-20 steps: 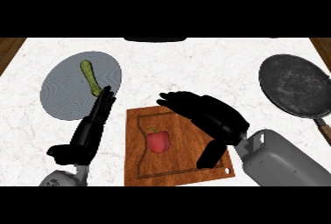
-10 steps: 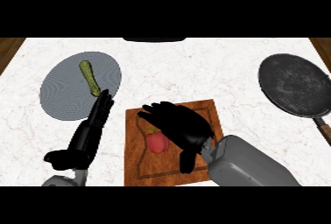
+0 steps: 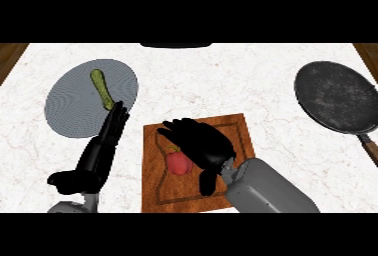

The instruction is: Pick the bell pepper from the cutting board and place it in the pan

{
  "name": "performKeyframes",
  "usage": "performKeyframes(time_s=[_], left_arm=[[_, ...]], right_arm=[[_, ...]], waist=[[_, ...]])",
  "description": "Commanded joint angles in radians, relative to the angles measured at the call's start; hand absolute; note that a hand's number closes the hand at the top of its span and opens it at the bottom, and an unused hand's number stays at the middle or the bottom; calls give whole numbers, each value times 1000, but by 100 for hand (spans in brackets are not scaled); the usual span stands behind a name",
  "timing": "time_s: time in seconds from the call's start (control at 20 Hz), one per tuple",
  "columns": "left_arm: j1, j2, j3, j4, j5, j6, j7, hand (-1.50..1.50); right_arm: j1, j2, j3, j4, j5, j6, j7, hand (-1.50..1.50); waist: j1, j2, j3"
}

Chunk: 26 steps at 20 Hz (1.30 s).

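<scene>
The right robot hand point(image 3: 198, 145) has moved down over the bell pepper point(image 3: 179, 163) on the cutting board point(image 3: 236, 131); fingers curling beside it, not yet grasping; the pan point(image 3: 336, 104) waits empty; the left robot hand point(image 3: 103, 147) rests released.

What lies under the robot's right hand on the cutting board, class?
Under the right hand lies a red bell pepper on the cutting board. Most of it and its stem show; the hand hides only its upper right edge, so contact cannot be seen.

Bare surface point(image 3: 258, 85) lies open between the cutting board point(image 3: 240, 132) and the pan point(image 3: 336, 102); nothing stands there, apparently. Left hand point(image 3: 103, 145) flanks the board.
</scene>
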Motion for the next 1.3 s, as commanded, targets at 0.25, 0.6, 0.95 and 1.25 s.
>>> performKeyframes(time_s=[0.25,0.6,0.95,1.25], left_arm=[[29,3,65,-75,-16,-66,63,0],[27,-80,44,42,-94,-51,-34,0],[-16,-97,58,40,-94,-46,8,0],[36,-136,7,-65,-153,-8,55,0]], right_arm=[[27,96,-111,101,108,12,-107,-150],[-2,131,-58,263,128,-99,-94,-150],[-142,132,-12,484,177,-112,-252,150],[-81,132,36,464,220,-216,-248,150]], waist=[[1,0,0],[3,1,0],[9,3,0],[9,1,0]])
